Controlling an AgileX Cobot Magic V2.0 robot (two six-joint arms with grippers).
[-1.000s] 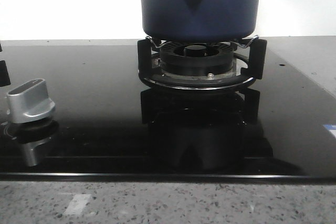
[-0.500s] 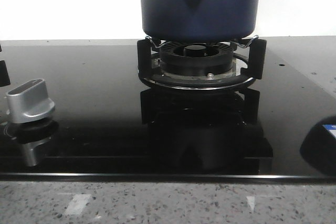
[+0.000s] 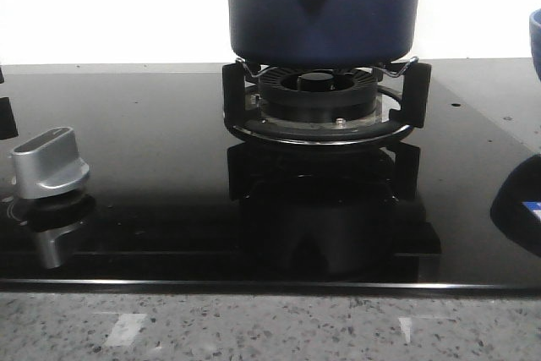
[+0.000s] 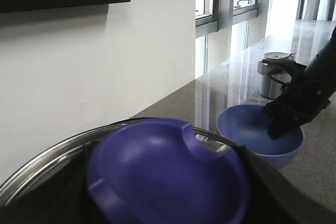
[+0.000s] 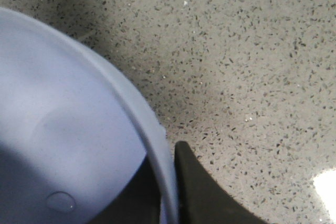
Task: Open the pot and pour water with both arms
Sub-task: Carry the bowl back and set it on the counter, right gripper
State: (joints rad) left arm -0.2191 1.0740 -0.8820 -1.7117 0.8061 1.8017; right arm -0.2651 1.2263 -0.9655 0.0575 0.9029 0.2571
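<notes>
The dark navy pot (image 3: 321, 6) stands on the burner grate (image 3: 325, 116); its top is cut off in the front view. In the left wrist view a glass lid with a metal rim (image 4: 47, 156) and a blue knob (image 4: 157, 156) fills the foreground. My left gripper (image 4: 168, 187) has dark fingers pressed on both sides of that knob. My right gripper (image 5: 167, 156) is shut on the rim of a lighter blue bowl (image 5: 63, 129), one finger inside, one outside. The bowl (image 4: 260, 135) is beside the pot over the granite counter, and its edge (image 3: 535, 40) shows at the far right.
A silver stove knob (image 3: 49, 162) sits at the left of the black glass hob (image 3: 152, 141). The speckled counter edge (image 3: 254, 327) runs along the front. A steel canister (image 4: 275, 74) stands behind the bowl near the windows.
The blue bowl's edge has come into the front view at the right, and its dark reflection on the glass has grown. The pot has stayed on the burner.
</notes>
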